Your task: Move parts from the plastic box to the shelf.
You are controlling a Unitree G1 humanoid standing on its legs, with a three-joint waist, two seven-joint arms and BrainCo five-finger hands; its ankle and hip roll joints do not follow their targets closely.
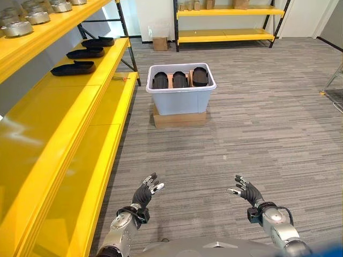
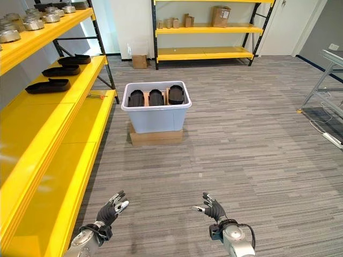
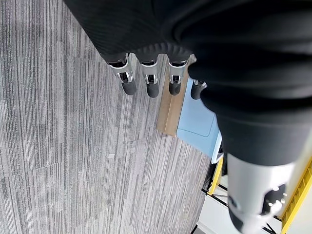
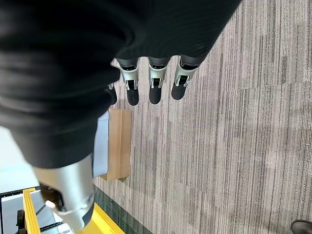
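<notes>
A pale blue plastic box (image 1: 180,98) stands on a flat cardboard base (image 1: 179,119) on the carpet ahead of me. Three black parts (image 1: 180,79) stand side by side in it. Three more black parts (image 1: 73,68) lie in a row on the yellow shelf (image 1: 64,123) at my left. My left hand (image 1: 146,193) and right hand (image 1: 247,191) hover high over the carpet, well short of the box, both open with relaxed fingers and holding nothing. The box's corner (image 3: 199,122) and the cardboard (image 4: 118,144) show past the fingers in the wrist views.
Metal round parts (image 1: 27,19) sit on the upper left shelf. A second yellow rack (image 2: 203,32) with cardboard boxes stands at the far wall. A small brown box (image 1: 159,44) rests on the floor beside it. A metal frame (image 2: 327,85) stands at the right.
</notes>
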